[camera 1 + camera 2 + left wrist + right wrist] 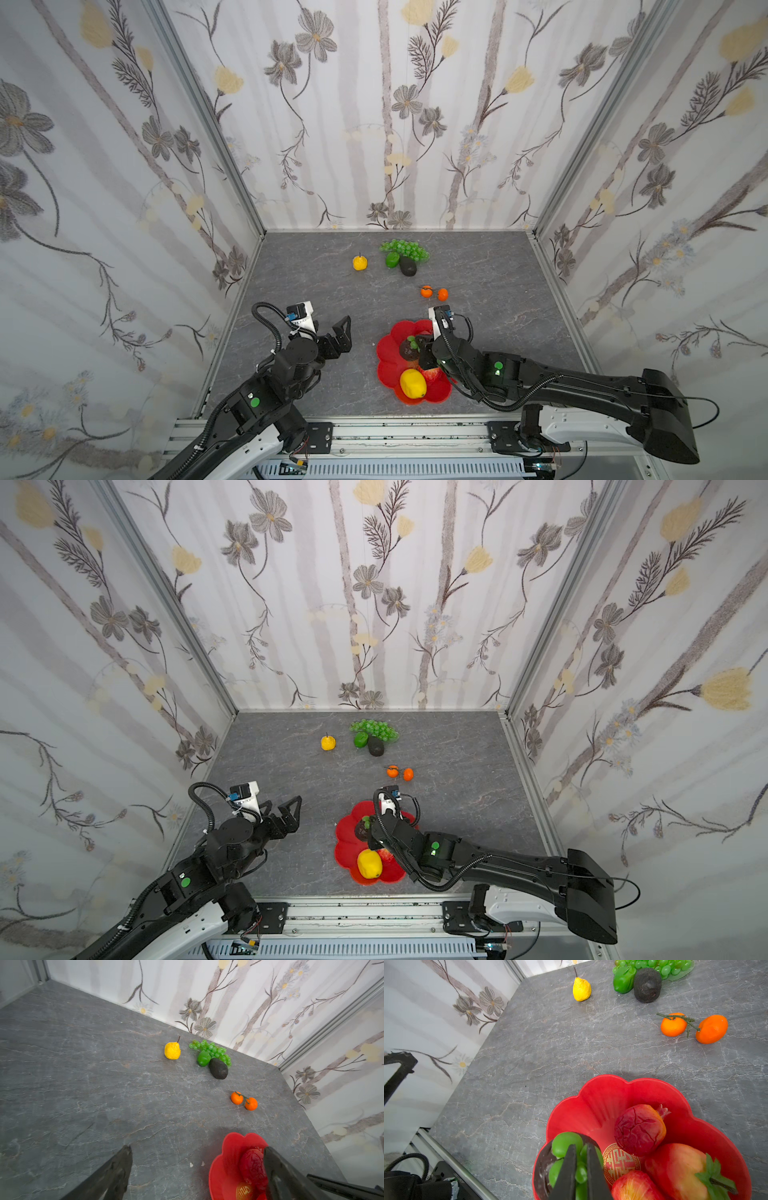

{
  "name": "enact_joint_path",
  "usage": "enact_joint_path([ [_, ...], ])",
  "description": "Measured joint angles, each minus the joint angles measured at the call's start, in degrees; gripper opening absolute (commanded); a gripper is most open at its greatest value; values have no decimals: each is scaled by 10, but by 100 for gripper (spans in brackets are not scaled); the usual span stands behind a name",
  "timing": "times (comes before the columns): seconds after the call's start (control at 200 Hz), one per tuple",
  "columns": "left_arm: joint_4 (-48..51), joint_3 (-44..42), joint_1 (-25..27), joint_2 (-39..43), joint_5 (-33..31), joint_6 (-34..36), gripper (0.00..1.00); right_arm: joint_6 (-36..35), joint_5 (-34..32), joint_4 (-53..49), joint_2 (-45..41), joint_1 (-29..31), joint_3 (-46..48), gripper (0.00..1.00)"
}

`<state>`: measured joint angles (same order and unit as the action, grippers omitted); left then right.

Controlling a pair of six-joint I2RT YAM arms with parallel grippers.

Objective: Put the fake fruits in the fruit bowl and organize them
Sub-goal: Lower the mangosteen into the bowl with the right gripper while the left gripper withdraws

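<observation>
The red scalloped fruit bowl (386, 353) (591, 1088) holds a lemon (412, 383), a red apple (675, 1167), a wrinkled red fruit (639, 1129) and a dark round fruit with green leaves (406, 350). My right gripper (581, 1146) (419, 345) hangs over the bowl, shut on that fruit's green leaves. My left gripper (344, 336) (197, 1148) is open and empty, left of the bowl above bare table. Farther back lie a yellow pear (360, 263), a green pepper (392, 259), a dark avocado (408, 266), green grapes (405, 248) and two small oranges (427, 291) on one stem.
Floral walls enclose the grey stone-look table (316, 299) at the back and on both sides. A metal rail (374, 432) runs along the front edge. The pepper, avocado and grapes touch one another near the back wall.
</observation>
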<state>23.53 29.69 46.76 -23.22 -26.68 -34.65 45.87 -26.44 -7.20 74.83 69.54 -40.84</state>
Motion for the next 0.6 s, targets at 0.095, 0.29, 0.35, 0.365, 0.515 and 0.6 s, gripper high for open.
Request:
enact_joint_path([
  [0.095, 17, -11, -3, 16, -16, -3, 100, -5, -7, -12, 17, 8, -4, 2],
  [0.29, 29, -24, -7, 24, -37, -3, 100, -11, -23, -48, 52, 19, -27, 1],
  [0.35, 31, -26, -8, 24, -40, -2, 100, -12, -28, -54, 62, 23, -38, 0],
  [0.365, 32, -26, -8, 24, -42, -2, 100, -12, -29, -55, 64, 25, -41, 0],
  [0.515, 33, -34, -11, 27, -46, -2, 100, -14, -44, -77, 97, 38, -60, 0],
  [0.6, 34, -37, -12, 29, -47, 0, 100, -15, -53, -90, 120, 44, -75, 0],
])
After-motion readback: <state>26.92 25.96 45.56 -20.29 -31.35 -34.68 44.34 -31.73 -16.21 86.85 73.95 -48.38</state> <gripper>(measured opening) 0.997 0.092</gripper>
